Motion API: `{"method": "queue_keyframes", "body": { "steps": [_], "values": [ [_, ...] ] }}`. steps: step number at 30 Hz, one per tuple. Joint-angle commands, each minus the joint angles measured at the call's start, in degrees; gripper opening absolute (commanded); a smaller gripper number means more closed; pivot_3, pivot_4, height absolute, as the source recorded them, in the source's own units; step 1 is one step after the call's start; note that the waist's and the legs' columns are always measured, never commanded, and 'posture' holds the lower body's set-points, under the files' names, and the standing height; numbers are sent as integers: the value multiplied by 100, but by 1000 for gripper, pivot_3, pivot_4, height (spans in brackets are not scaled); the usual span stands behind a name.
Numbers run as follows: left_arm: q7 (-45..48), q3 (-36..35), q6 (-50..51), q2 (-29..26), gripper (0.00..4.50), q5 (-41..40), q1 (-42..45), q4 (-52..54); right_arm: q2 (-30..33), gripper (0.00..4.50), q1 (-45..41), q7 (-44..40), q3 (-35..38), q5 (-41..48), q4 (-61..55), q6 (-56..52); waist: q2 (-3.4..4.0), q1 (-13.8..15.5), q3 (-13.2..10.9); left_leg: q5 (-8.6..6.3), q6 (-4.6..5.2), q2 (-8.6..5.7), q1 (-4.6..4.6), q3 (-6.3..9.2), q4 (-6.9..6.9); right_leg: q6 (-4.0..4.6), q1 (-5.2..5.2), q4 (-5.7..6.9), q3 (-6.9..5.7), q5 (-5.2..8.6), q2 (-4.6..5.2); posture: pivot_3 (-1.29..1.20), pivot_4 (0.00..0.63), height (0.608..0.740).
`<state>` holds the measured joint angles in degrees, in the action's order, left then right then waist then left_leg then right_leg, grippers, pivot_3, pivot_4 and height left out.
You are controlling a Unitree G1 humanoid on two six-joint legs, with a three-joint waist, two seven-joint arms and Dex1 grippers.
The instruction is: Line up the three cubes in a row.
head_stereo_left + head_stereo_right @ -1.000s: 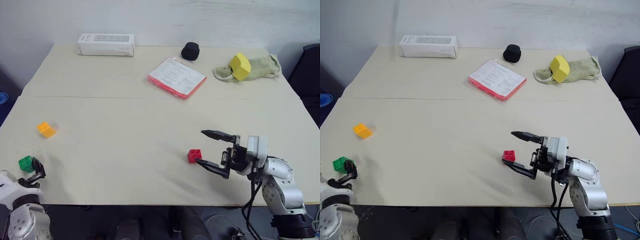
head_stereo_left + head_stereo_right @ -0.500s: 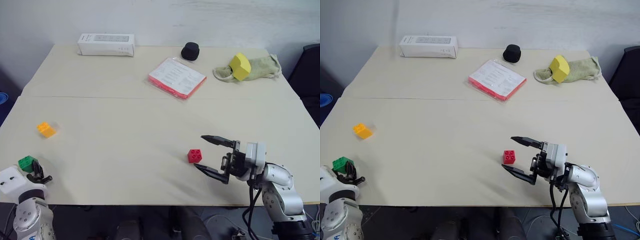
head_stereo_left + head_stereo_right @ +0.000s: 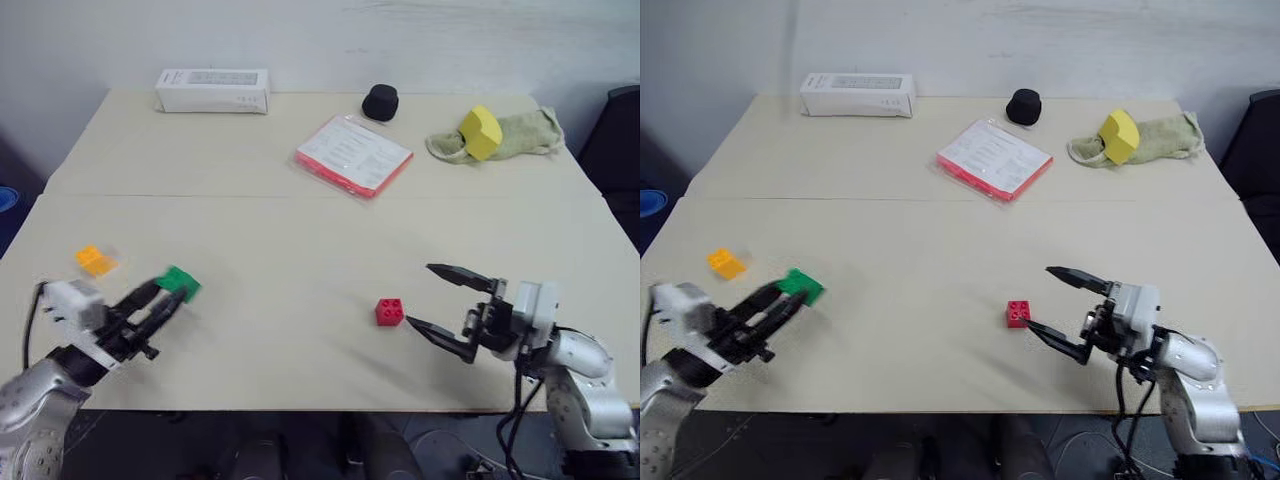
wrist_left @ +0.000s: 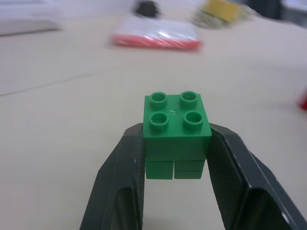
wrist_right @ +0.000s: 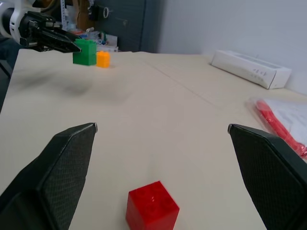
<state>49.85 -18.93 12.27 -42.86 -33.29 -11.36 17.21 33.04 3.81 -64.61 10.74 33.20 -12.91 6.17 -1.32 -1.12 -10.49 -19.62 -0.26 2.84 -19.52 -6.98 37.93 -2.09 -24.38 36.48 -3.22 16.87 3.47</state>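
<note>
My left gripper is shut on the green cube and holds it just above the table, studs up, near the front left. In the left wrist view the green cube sits clamped between both black fingers. The orange-yellow cube lies on the table left of it, and the red cube rests at the front, right of centre. Just right of the red cube, my right gripper stands open, its fingers apart from the cube. From the right wrist the red cube lies between and ahead of the spread fingers.
Along the far edge of the table stand a white box and a black round object. A red-edged booklet lies nearer, and a yellow foam block sits on a green cloth.
My left gripper closed on the green cube at the front left edge, lifted it and carried it rightward over the table. My right gripper drew slightly right, away from the red cube, still open.
</note>
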Motion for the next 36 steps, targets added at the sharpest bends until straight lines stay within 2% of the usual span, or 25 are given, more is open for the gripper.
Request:
{"method": "queue_keyframes", "body": {
  "steps": [1,3,5,9,13,19,23,29,31,32,36],
  "values": [
    [1018,1107,-529,-84,1456,685,1075,-686,68,4500,303,126,331,7,-354,119,5,12,-1,-1,1,0,1,0,0,0,0,4,1,0,0,0,150,740],
    [1185,1809,-712,251,1456,1089,2208,-1272,23,4500,622,336,526,-69,-595,180,8,137,0,1,4,-2,-3,1,2,-2,-2,8,1,-1,1,0,150,740],
    [1337,2144,-711,528,1456,1215,2768,-1636,-56,4500,995,515,610,-128,-894,219,-3,146,5,10,-4,-3,-16,5,11,-12,-5,13,-2,-7,0,0,150,740],
    [1722,2833,-742,847,1456,1617,3470,-2241,-193,4500,1505,844,655,-287,-1303,281,-5,54,6,17,-23,0,-17,-11,9,-16,-8,3,9,-6,-7,0,150,740],
    [1862,3218,-716,1297,1456,1767,3921,-2658,-484,4500,1498,1601,763,-218,-1660,69,-7,0,4,22,-19,-2,-11,-20,14,-22,-10,15,19,-9,-4,0,150,740],
    [1765,3499,-1085,1695,1456,2264,4245,-3207,-422,4500,1916,1569,707,-324,-1769,155,-8,62,4,22,-18,-8,-8,-10,12,-25,-8,21,21,-10,-5,0,150,740],
    [1648,3598,-1329,1708,1456,2575,4199,-3414,-292,4500,2040,1450,851,-225,-1713,192,-8,94,4,23,-16,-8,-5,-12,15,-25,-4,18,22,-10,-4,0,150,740],
    [1656,3543,-1470,1627,1456,2532,3960,-3303,15,4500,2233,923,1023,-232,-1412,343,-10,104,6,7,17,-9,14,-7,14,-28,15,15,21,-11,0,0,150,740],
    [1711,3490,-1324,1599,2195,2407,3896,-3200,119,4500,2221,738,1076,-232,-1233,427,-10,96,6,8,16,-9,15,-8,14,-28,17,13,21,-11,0,0,150,740],
    [1716,3455,-1292,1601,2412,2352,3865,-3143,143,4500,2193,694,1090,-204,-1165,450,-9,86,6,7,17,-9,18,-9,14,-28,18,13,21,-11,0,0,150,740],
    [1242,2985,-1273,1711,3647,2152,3735,-2958,227,4500,2018,442,1025,-181,-948,486,-10,104,5,8,15,-5,15,-6,13,-27,16,14,19,-11,-2,0,150,740]
  ]
}}
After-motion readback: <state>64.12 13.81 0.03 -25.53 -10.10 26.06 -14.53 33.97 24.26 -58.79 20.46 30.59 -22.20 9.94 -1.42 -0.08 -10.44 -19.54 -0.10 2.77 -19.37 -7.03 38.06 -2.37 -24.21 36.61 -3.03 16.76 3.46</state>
